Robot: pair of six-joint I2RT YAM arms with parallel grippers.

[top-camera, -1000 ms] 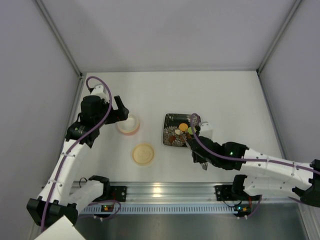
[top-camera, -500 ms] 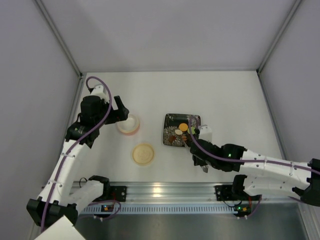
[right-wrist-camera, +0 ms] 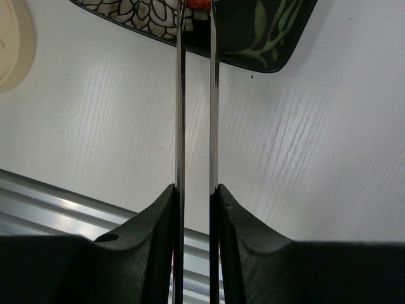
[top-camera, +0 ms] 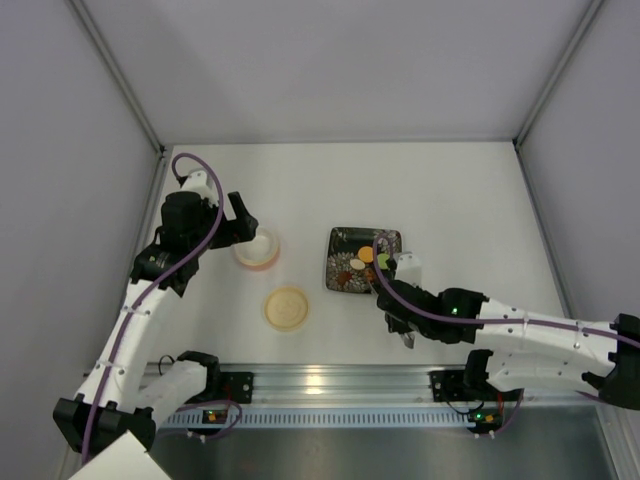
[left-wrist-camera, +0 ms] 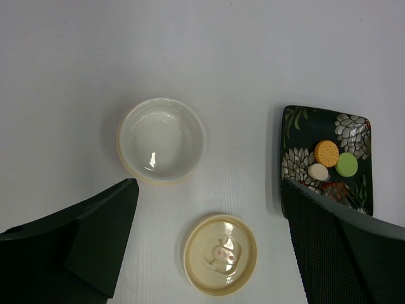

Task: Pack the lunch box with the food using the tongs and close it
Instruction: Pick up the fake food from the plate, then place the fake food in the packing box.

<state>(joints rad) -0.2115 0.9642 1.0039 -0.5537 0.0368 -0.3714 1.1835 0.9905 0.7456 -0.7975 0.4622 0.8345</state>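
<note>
The lunch box (top-camera: 257, 250) (left-wrist-camera: 161, 139) stands empty on the table, pink outside and white inside. My left gripper (top-camera: 245, 228) (left-wrist-camera: 207, 183) hangs open above it, holding nothing. The food lies on a black floral plate (top-camera: 345, 240) (left-wrist-camera: 297, 126): an orange round (left-wrist-camera: 326, 152), a green round (left-wrist-camera: 347, 164) and a cream oval (left-wrist-camera: 318, 172). My right gripper (top-camera: 392, 297) (right-wrist-camera: 195, 190) is shut on the tongs (right-wrist-camera: 180, 126). Their two thin arms run nearly parallel up to the plate's near edge (right-wrist-camera: 253, 38), and their tips leave the top of the right wrist view.
The cream lid (top-camera: 287, 308) (left-wrist-camera: 220, 254) lies flat between the lunch box and the near edge. An aluminium rail (top-camera: 320, 385) runs along the near edge, and grey walls close in the left, right and back.
The right wrist has drawn back slightly toward the near edge, and the tongs' arms have been squeezed closer together. The left arm has not moved.
</note>
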